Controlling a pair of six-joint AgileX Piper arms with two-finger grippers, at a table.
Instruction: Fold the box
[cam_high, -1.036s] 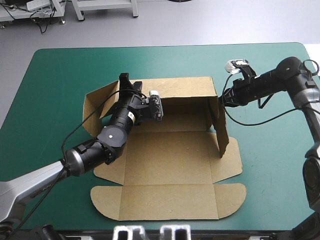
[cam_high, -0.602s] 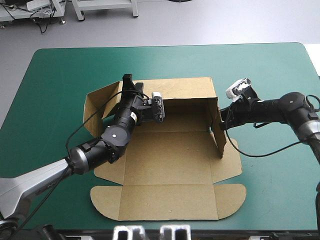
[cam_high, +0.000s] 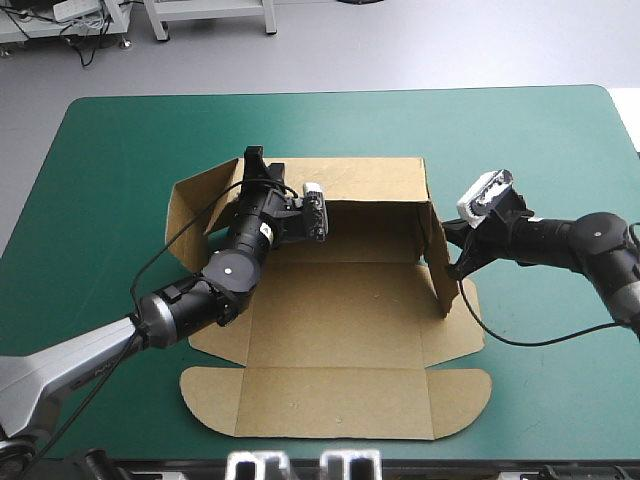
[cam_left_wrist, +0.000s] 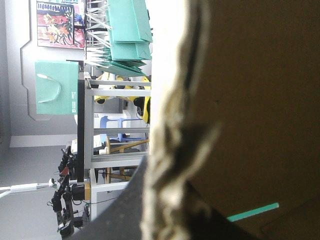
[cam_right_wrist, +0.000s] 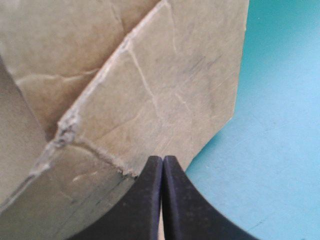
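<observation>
Since just before, the right gripper (cam_high: 452, 262) has slid along the outside of the box (cam_high: 335, 330) toward the near side of the table, and it now sits lower against the right wall (cam_high: 441, 275). Its two black fingers (cam_right_wrist: 147, 200) are pressed tight together into one point, with nothing between them. The brown board of that wall is right ahead of the tips and touches them, and the teal-green cover (cam_high: 120, 160) shows beside them. The left gripper (cam_high: 256, 165) has hardly moved. It sits at the far left corner of the box, where the back wall (cam_high: 370, 178) meets the left flap (cam_high: 195, 215). In the left wrist view the rough edge of the board runs straight down between its dark fingers (cam_left_wrist: 120, 210), so it is pinching the box there. The box lies in the middle of the table, between the two grippers. Its back wall and right wall stand up, and the right wall leans a little. Its floor lies flat in front of the left gripper, to the right of that arm. The lid (cam_high: 335, 405) lies flat on the near side, well apart from both grippers.
</observation>
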